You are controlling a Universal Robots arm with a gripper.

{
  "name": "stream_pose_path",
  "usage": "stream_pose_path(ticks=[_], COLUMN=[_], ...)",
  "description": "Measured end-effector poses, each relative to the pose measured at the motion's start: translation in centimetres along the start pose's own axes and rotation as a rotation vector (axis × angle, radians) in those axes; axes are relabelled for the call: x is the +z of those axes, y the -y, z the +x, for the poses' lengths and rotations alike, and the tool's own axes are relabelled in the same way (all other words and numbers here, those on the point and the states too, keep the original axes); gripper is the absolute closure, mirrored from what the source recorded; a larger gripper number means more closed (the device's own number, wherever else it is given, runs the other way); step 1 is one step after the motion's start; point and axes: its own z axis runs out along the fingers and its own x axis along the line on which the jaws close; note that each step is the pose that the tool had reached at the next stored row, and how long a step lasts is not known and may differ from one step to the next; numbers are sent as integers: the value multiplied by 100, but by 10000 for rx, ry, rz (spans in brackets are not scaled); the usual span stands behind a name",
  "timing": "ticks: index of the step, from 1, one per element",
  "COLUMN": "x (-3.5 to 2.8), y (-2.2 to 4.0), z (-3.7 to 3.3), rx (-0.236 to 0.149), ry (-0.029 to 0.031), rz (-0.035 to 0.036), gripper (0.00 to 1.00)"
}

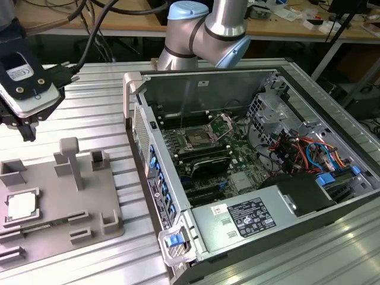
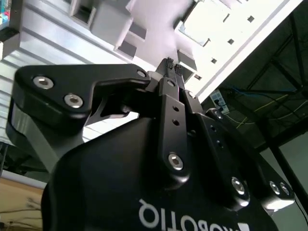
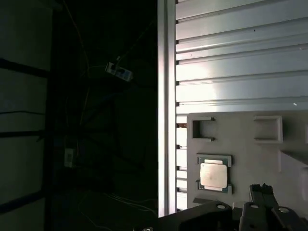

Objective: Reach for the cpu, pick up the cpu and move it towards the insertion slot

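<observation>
The cpu (image 1: 21,206) is a pale silvery square lying flat in a recess of the grey tray (image 1: 89,205) at the exterior view's left. In the first wrist view the cpu (image 3: 214,174) sits in the same recess of the tray (image 3: 250,139). My gripper (image 1: 27,132) hangs well above the tray's far end, apart from the cpu, fingers shut with nothing between them. The second wrist view shows its fingertips (image 2: 168,63) pressed together. The insertion slot (image 1: 196,139) is a dark square framed in silver on the green motherboard inside the open computer case.
The computer case (image 1: 249,166) lies open on the ribbed aluminium table (image 1: 95,107), its tall metal wall (image 1: 139,130) between tray and motherboard. Upright grey posts (image 1: 70,160) rise from the tray. Cables and a drive cage (image 1: 297,148) crowd the case's right side.
</observation>
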Motion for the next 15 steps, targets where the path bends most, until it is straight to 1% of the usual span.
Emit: stream_pose_path(ticks=[2,3,9,10,11,12,14,15], x=[11,14,15,15,15,15,15,15], y=[-2,-2,-2,-3,-2,-2,-2,-2], z=[104,138,140,140,140,140,140,141], rx=[3,2,2,2,2,2,2,2], ry=[-16,-30,-32,-32,-33,-33,-33,-34], rz=[-2,-2,-2,-2,-2,-2,-2,-2], gripper=[89,89,89,83,83,76,75,69])
